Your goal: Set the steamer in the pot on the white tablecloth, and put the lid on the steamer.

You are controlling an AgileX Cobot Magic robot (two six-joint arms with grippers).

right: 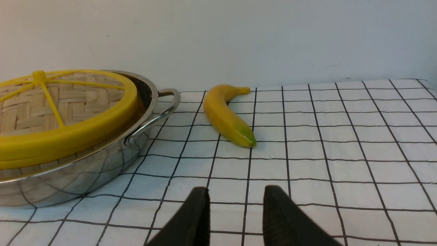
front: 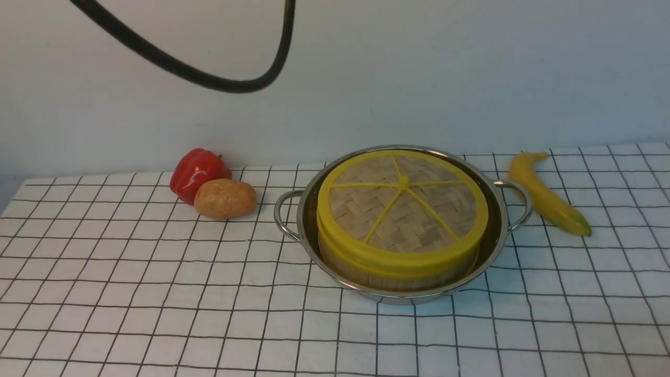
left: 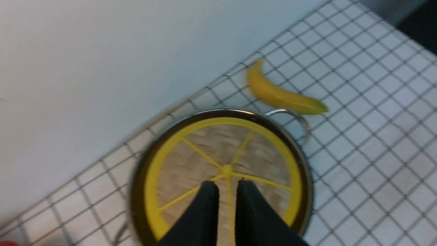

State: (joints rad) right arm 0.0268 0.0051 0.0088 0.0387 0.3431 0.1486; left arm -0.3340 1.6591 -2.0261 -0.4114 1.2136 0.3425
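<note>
The pot (front: 498, 235), shiny steel with two loop handles, stands on the white tablecloth (front: 157, 293) right of centre. Inside it sits the steamer (front: 361, 275); only its wooden wall and yellow rim show. The lid (front: 403, 204), a woven disc with yellow spokes, lies flat on top and hides the inside. Neither gripper appears in the front view. My left gripper (left: 227, 186) hovers well above the lid (left: 205, 150), fingers slightly apart and empty; that view is blurred. My right gripper (right: 235, 193) is open and empty, low over the cloth beside the pot (right: 85, 171).
A banana (front: 547, 196) lies just right of the pot's right handle. A red pepper (front: 196, 170) and a potato (front: 225, 199) sit to the pot's left near the back wall. A black cable (front: 209, 78) loops across the top of the front view.
</note>
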